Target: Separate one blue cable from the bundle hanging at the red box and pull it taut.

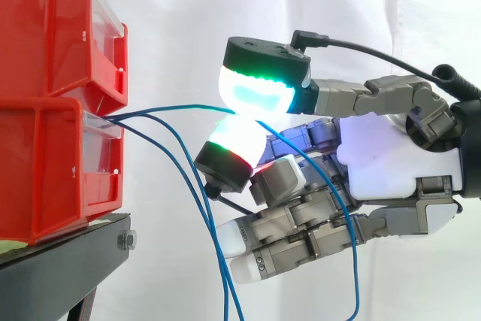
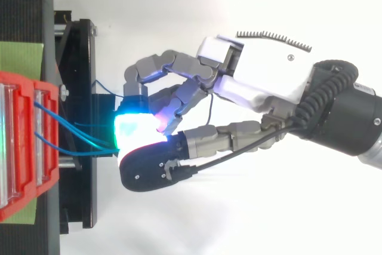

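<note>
Two stacked red bins [image 1: 52,110] stand at the left on a black stand. Several thin blue cables come out at the front of the lower bin [image 1: 45,178]. One blue cable [image 1: 173,108] runs almost level and nearly straight from the bin to my hand [image 1: 383,163]. It is pinched there between a green-glowing fingertip pad [image 1: 259,94] above and a white-and-red-glowing pad [image 1: 234,140] below. Past the pinch it drapes down over the hand. The other blue cables [image 1: 197,186] hang loose below. From above, the hand [image 2: 262,82] reaches left toward the bins [image 2: 24,141].
The black stand [image 1: 68,261] carries the bins, with a bolt at its front edge. A green sheet [image 2: 21,58] lies under the bins. A white curtain [image 1: 188,5] hangs behind. Open space lies between the bins and the hand.
</note>
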{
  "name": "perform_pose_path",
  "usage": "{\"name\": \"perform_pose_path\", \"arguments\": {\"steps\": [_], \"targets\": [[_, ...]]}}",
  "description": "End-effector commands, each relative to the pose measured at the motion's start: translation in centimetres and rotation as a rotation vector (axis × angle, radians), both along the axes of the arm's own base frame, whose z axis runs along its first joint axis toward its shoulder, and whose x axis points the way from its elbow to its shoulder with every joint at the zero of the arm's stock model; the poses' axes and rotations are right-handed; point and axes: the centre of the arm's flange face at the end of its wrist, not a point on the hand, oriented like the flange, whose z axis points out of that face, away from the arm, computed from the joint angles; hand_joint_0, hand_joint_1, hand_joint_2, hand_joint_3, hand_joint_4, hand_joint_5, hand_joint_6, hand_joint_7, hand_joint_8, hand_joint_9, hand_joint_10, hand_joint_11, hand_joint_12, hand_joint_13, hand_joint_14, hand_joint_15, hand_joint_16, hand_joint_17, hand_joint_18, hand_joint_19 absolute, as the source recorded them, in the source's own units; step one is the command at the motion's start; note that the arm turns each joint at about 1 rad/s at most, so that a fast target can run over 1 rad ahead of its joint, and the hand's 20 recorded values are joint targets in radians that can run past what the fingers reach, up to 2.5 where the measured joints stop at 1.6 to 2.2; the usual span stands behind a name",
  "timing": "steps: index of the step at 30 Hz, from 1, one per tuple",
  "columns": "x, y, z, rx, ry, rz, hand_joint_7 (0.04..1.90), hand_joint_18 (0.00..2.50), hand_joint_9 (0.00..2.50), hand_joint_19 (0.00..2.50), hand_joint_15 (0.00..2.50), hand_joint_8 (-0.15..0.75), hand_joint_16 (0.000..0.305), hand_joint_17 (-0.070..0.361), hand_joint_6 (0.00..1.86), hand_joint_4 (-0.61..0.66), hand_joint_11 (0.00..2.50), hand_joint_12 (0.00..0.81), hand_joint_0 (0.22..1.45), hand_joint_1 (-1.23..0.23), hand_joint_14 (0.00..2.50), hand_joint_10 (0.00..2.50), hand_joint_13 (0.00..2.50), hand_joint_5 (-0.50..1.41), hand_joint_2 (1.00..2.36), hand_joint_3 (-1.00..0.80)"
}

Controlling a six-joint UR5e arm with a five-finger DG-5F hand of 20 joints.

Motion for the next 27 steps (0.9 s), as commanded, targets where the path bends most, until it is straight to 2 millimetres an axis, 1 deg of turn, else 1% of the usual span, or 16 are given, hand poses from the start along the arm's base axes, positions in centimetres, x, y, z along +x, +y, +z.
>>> {"name": "perform_pose_path", "arguments": {"steps": [1, 6, 10, 11, 13, 14, 16, 19, 20, 21, 22, 23, 24, 25, 26, 27], "targets": [[0.0, 0.0, 0.0, -0.005, 0.002, 0.003, 1.40, 0.63, 1.15, 0.21, 0.44, 0.416, 0.044, 0.099, 0.87, 0.15, 1.22, 0.370, 0.64, -0.78, 0.01, 0.00, 0.78, -0.10, 1.00, -0.03], [0.0, 0.1, -0.1, -0.007, 0.004, 0.002, 1.41, 0.63, 1.13, 0.19, 0.44, 0.422, 0.045, 0.100, 0.87, 0.15, 1.17, 0.372, 0.65, -0.78, 0.01, 0.00, 0.79, -0.10, 1.00, -0.04], [-0.3, -0.1, -0.6, -0.009, 0.013, 0.002, 1.35, 0.64, 1.13, 0.19, 0.44, 0.435, 0.044, 0.100, 0.89, 0.14, 1.15, 0.373, 0.65, -0.78, 0.01, 0.00, 0.79, -0.11, 1.00, -0.05], [-0.7, -0.1, -1.5, -0.014, 0.032, 0.003, 1.34, 0.64, 1.13, 0.19, 0.44, 0.437, 0.044, 0.100, 0.89, 0.15, 1.14, 0.374, 0.64, -0.78, 0.01, 0.00, 0.79, -0.11, 1.00, -0.05], [-1.1, -0.2, -2.4, -0.019, 0.050, 0.006, 1.31, 0.63, 1.13, 0.18, 0.43, 0.438, 0.044, 0.100, 0.90, 0.14, 1.14, 0.373, 0.64, -0.78, 0.01, 0.00, 0.79, -0.11, 1.02, -0.05], [-1.8, -0.5, -3.6, -0.025, 0.076, 0.003, 1.30, 0.63, 1.12, 0.19, 0.44, 0.439, 0.044, 0.100, 0.90, 0.14, 1.13, 0.374, 0.64, -0.78, 0.01, 0.00, 0.79, -0.11, 1.02, -0.06], [-2.5, -0.5, -5.0, -0.028, 0.092, 0.005, 1.27, 0.63, 1.11, 0.18, 0.43, 0.436, 0.044, 0.100, 0.90, 0.13, 1.07, 0.376, 0.63, -0.78, 0.01, 0.01, 0.79, -0.11, 1.04, -0.07], [-2.9, -0.9, -6.3, -0.023, 0.068, 0.002, 1.30, 0.63, 1.09, 0.17, 0.42, 0.445, 0.046, 0.103, 0.90, 0.13, 1.03, 0.382, 0.59, -0.80, 0.01, 0.01, 0.78, -0.10, 1.20, -0.13], [-2.7, -0.8, -6.5, -0.013, 0.027, 0.000, 1.30, 0.63, 1.09, 0.17, 0.42, 0.443, 0.046, 0.103, 0.90, 0.12, 1.03, 0.382, 0.59, -0.80, 0.01, 0.01, 0.78, -0.10, 1.21, -0.14], [-2.6, -0.7, -6.4, -0.010, 0.015, 0.002, 1.33, 0.64, 1.09, 0.17, 0.41, 0.448, 0.046, 0.104, 0.89, 0.11, 1.02, 0.384, 0.57, -0.82, 0.01, 0.01, 0.78, -0.09, 1.29, -0.16], [-2.4, -0.6, -6.3, -0.008, 0.000, 0.002, 1.30, 0.64, 1.10, 0.15, 0.40, 0.463, 0.049, 0.109, 0.90, 0.09, 0.99, 0.393, 0.51, -0.86, 0.01, 0.01, 0.78, -0.09, 1.56, -0.27], [-2.1, -0.6, -6.0, 0.000, -0.030, 0.001, 1.11, 0.65, 1.09, 0.13, 0.38, 0.476, 0.052, 0.116, 0.93, 0.07, 0.93, 0.405, 0.44, -0.84, 0.01, 0.01, 0.78, -0.10, 1.75, -0.35], [-2.0, -0.5, -5.9, 0.006, -0.048, 0.003, 1.04, 0.65, 1.09, 0.12, 0.37, 0.479, 0.052, 0.116, 0.94, 0.07, 0.92, 0.405, 0.44, -0.83, 0.01, 0.01, 0.77, -0.11, 1.75, -0.35], [-1.9, -0.5, -5.9, 0.005, -0.049, 0.003, 0.99, 0.64, 1.09, 0.13, 0.37, 0.481, 0.051, 0.115, 0.95, 0.08, 0.89, 0.404, 0.45, -0.80, 0.01, 0.01, 0.77, -0.12, 1.68, -0.33], [-1.9, -0.6, -5.9, 0.005, -0.049, 0.000, 0.99, 0.63, 1.08, 0.13, 0.36, 0.481, 0.051, 0.114, 0.95, 0.09, 0.86, 0.402, 0.47, -0.78, 0.01, 0.01, 0.76, -0.12, 1.60, -0.30], [-1.9, -0.5, -5.9, 0.005, -0.049, 0.001, 0.98, 0.62, 1.08, 0.13, 0.36, 0.479, 0.050, 0.113, 0.95, 0.08, 0.83, 0.402, 0.48, -0.77, 0.01, 0.01, 0.76, -0.12, 1.57, -0.30]]}}
